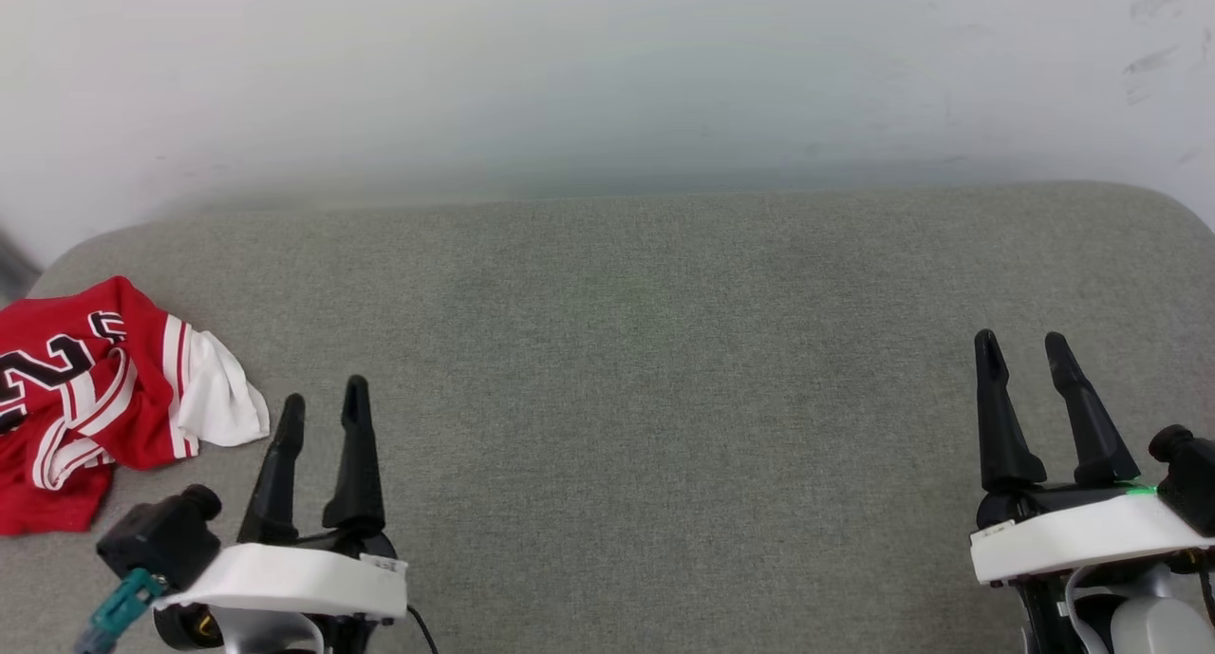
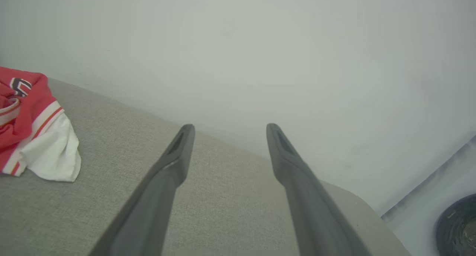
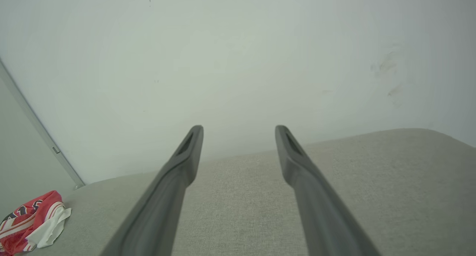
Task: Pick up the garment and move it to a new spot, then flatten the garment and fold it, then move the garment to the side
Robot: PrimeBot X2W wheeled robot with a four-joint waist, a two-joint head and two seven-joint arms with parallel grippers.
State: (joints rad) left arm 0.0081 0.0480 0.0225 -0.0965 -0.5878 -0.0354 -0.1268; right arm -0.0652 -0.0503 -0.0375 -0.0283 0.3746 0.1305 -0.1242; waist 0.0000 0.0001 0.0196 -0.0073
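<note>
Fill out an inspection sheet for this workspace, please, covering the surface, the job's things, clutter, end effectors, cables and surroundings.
Surface: grey fabric cushion, rounded corners, bare across the middle.
Job's things: red basketball jersey, crumpled at the cushion's left end, white sleeve toward the middle, black print partly visible; not flattened or folded.
Clutter: nothing seen.
End effectors: left end effector open, holding nothing, apart from the jersey; right end effector open, holding nothing.
Cables: teal plug and thin black cable at the left wrist.
Surroundings: pale wall behind, scuff marks upper right.
</note>
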